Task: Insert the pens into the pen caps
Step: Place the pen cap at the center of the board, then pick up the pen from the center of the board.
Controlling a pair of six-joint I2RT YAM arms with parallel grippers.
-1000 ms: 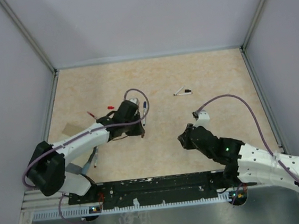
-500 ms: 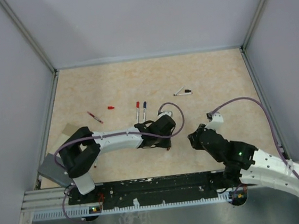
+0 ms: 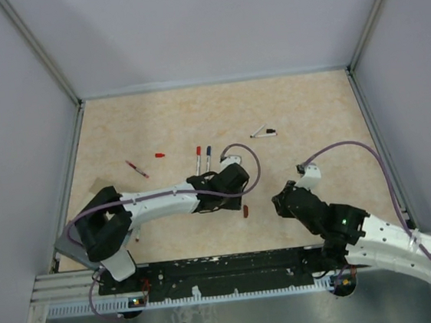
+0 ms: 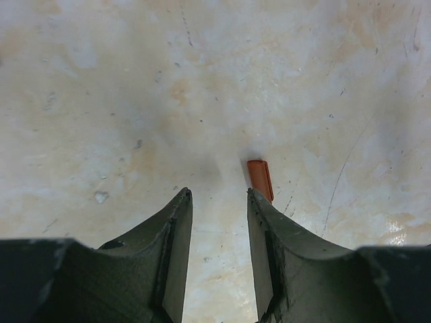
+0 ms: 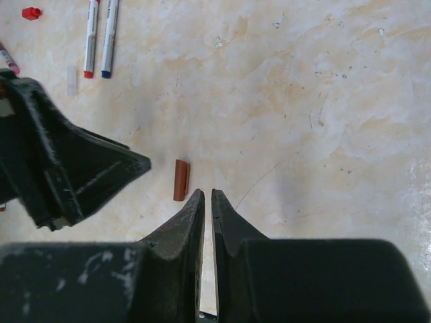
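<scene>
Because the dark-red cap (image 4: 260, 179) lies just outside the open, empty left gripper (image 4: 217, 194), closing may flick it away.

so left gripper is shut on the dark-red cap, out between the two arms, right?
Not quite. The left gripper is open and holds nothing. The dark-red cap lies loose on the table just past one fingertip, outside the gap, and it is between the two arms. The left wrist view shows this.
</scene>
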